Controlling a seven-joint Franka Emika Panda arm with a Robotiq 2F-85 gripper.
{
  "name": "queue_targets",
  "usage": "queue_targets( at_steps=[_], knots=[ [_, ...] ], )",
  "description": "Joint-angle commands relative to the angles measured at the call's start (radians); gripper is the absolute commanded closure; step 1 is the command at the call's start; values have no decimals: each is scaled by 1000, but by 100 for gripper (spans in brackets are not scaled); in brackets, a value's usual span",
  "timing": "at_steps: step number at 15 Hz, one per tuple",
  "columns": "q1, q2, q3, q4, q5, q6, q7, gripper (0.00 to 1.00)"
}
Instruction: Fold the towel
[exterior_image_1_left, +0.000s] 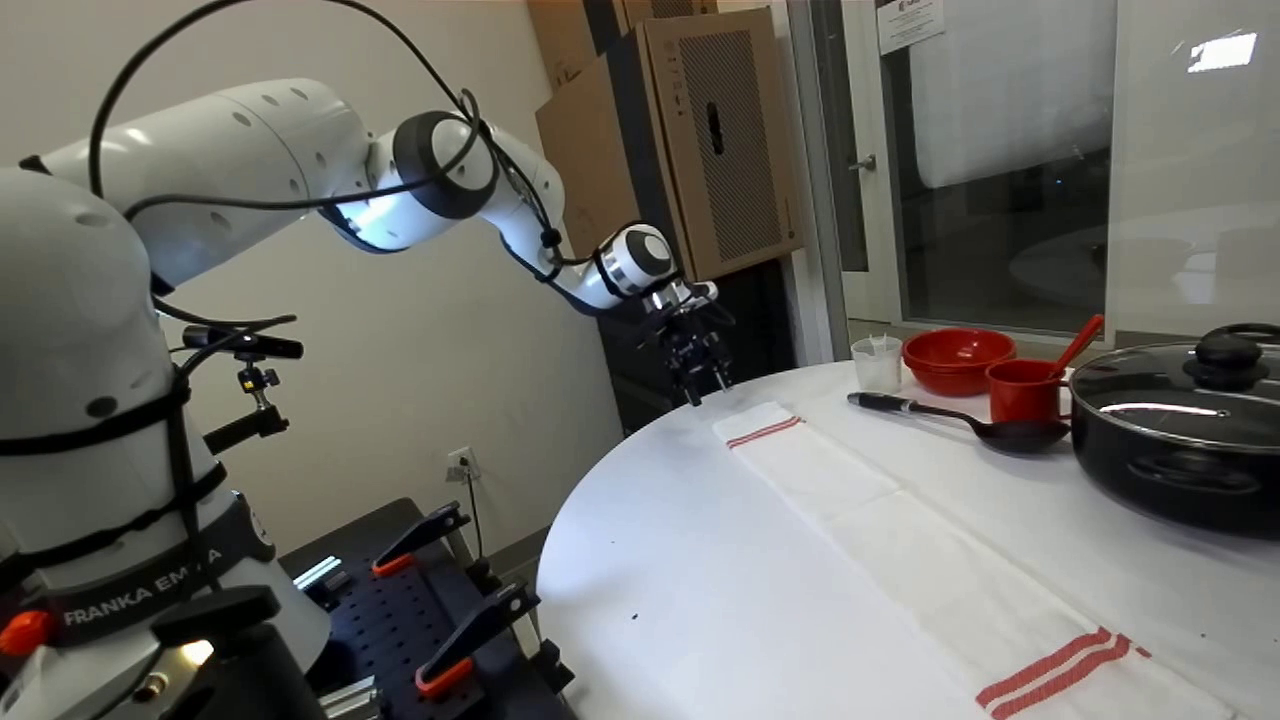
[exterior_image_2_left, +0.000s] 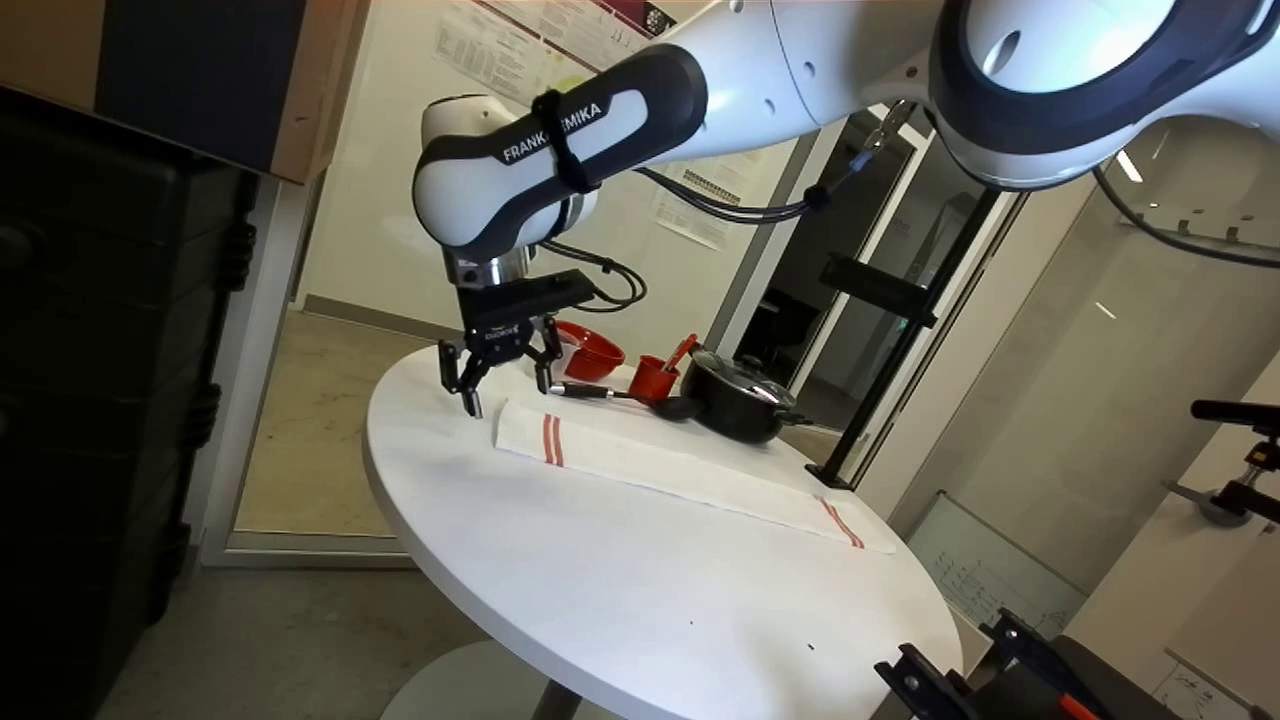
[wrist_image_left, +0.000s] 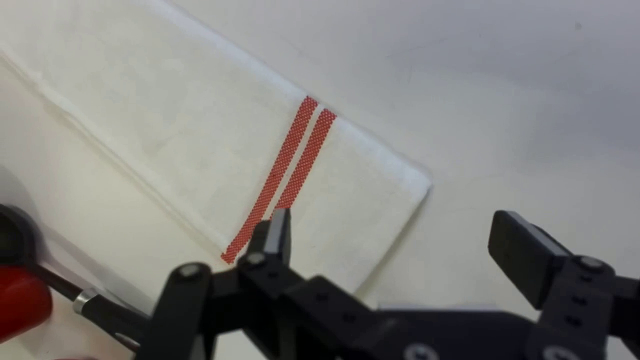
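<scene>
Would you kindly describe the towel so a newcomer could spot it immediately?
On the round white table, find the black lidded pot. Nearby lies the towel, a long white strip, the only cloth there, with red stripes near both ends.

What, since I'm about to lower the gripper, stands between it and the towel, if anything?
Nothing visible: the gripper hangs open near one striped end of the towel, with no object between them in any view. The black spoon lies beside the towel, not in that gap.
</scene>
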Motion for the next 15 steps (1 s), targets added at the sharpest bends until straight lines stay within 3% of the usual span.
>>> queue_targets(
  at_steps=[1,10,12,15],
  knots=[
    [-13,69,5,122,1,-83,-28,0],
    [-29,170,1,296,4,-197,-35,0],
    [-30,192,1,330,5,-220,-42,17],
    [-35,228,0,373,8,-248,-52,4]
  ],
)
